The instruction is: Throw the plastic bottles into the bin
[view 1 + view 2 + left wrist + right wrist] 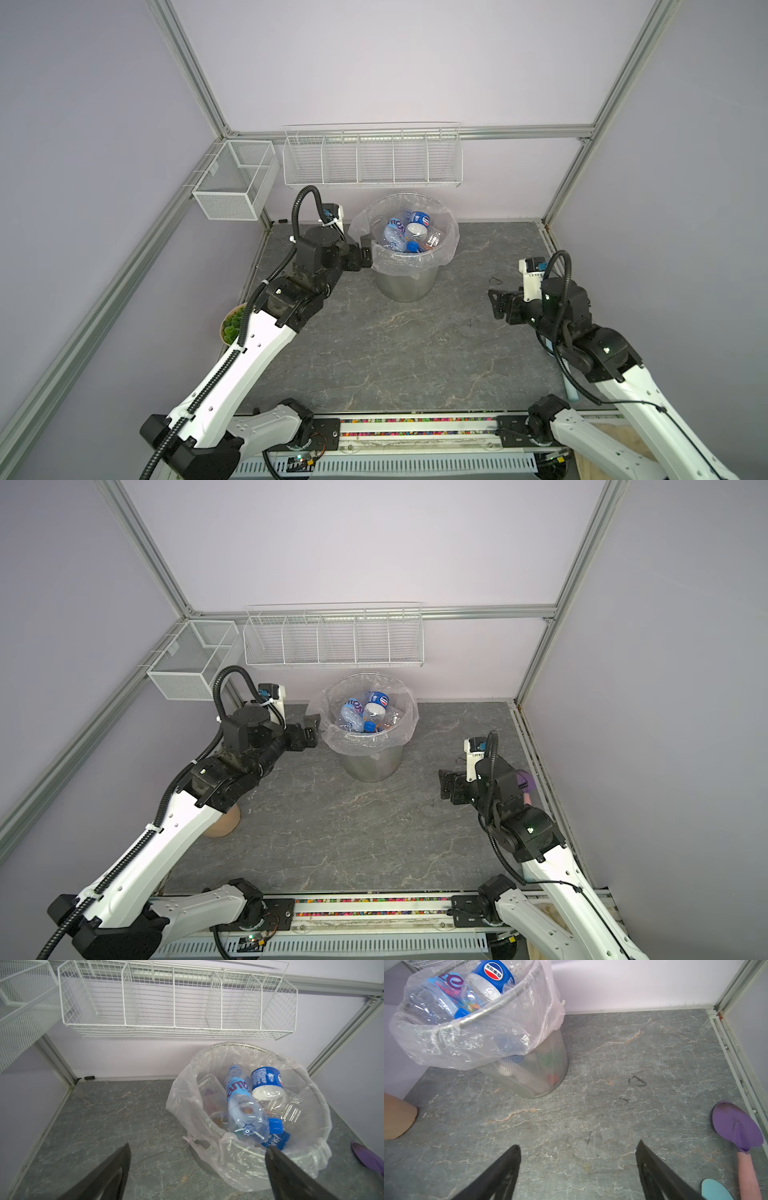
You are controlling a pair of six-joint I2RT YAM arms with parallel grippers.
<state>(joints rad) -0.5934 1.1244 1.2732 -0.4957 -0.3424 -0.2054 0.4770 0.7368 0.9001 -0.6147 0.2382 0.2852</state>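
Note:
The bin (405,286) is a round grey mesh metal bucket with a clear bag over its rim, standing at the back middle of the table in both top views (372,764). Several plastic bottles (409,235) (368,712) lie heaped inside it, clear with blue labels and caps. In the left wrist view the bottles (245,1109) fill the bin (239,1157). My left gripper (366,251) (312,729) (197,1146) is open and empty beside the bin's left rim. My right gripper (496,305) (444,785) (579,1144) is open and empty over bare table, right of the bin (533,1072).
A long white wire basket (372,160) and a mesh basket (235,183) hang on the back walls. A potted plant (232,328) stands under my left arm. A purple and pink trowel (737,1126) and a light blue tool (714,1189) lie at the right edge.

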